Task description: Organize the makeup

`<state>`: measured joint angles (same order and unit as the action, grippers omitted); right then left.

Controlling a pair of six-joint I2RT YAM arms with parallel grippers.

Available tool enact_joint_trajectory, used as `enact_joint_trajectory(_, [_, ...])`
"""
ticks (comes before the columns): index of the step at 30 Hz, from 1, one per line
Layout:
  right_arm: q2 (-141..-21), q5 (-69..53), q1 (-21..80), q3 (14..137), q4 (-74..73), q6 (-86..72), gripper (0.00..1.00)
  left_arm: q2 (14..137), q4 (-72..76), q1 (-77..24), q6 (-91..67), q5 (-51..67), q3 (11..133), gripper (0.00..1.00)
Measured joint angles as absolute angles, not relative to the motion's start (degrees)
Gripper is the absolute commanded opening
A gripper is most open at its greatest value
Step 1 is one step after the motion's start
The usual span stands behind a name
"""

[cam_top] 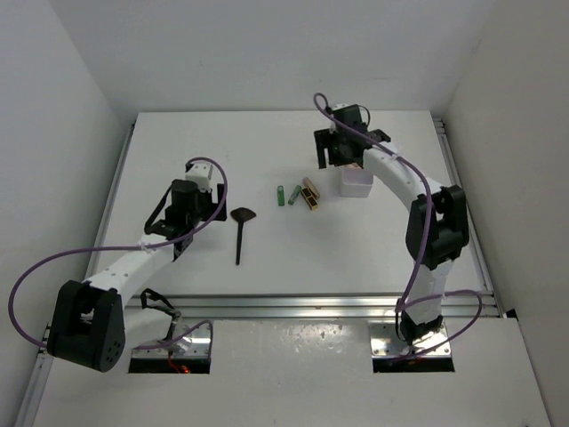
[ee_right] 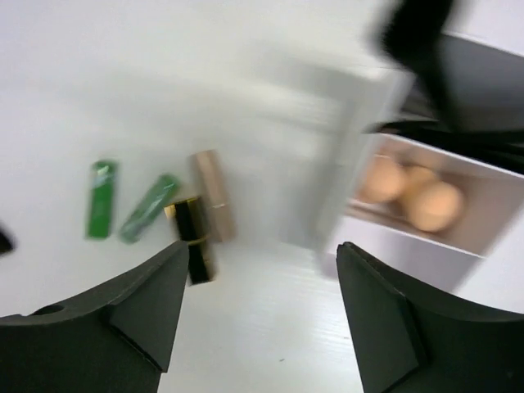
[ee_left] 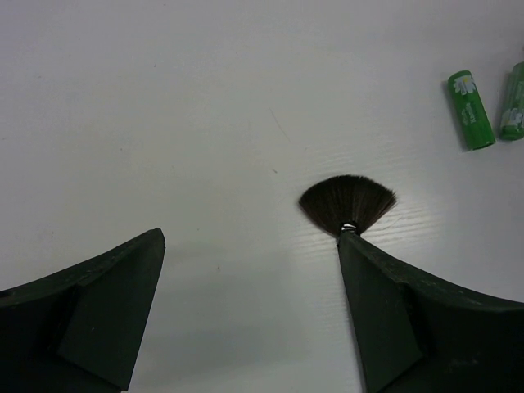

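Note:
A black fan-headed brush [cam_top: 241, 222] lies left of centre, handle toward me. In the left wrist view its head [ee_left: 348, 203] shows just past my right fingertip, which hides the handle. My left gripper [cam_top: 206, 203] [ee_left: 250, 237] is open and empty, just left of the brush. Two green tubes [cam_top: 286, 195] [ee_right: 123, 210], a tan tube [cam_top: 308, 188] [ee_right: 213, 194] and a black-gold tube [cam_top: 310, 201] [ee_right: 191, 239] lie mid-table. My right gripper [cam_top: 342, 156] [ee_right: 262, 254] is open and empty, over the white box [cam_top: 357, 187]. Peach sponges [ee_right: 413, 195] sit in the box.
The right wrist view is motion-blurred. A dark shape [ee_right: 417, 37] shows at the box's far end; I cannot tell what it is. The green tubes also show in the left wrist view [ee_left: 471, 109]. White walls stand on both sides of the table.

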<state>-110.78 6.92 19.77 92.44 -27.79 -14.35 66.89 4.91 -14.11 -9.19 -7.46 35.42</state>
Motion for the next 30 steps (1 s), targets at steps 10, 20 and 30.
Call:
enact_joint_trajectory(10, [-119.1, 1.1, 28.0, 102.1, -33.3, -15.3, 0.59, 70.5, -4.3, -14.9, 2.7, 1.4, 37.4, 0.91])
enact_joint_trajectory(20, [-116.1, -0.1, 27.2, 91.7, -35.9, -15.8, 0.59, 90.8, -21.4, -17.3, 8.3, 9.2, 54.8, 0.89])
enact_joint_trajectory(30, [-108.0, 2.0, 27.1, 81.7, -37.8, -14.4, 0.59, 97.3, -24.4, -22.2, 2.3, 7.6, 56.6, 0.73])
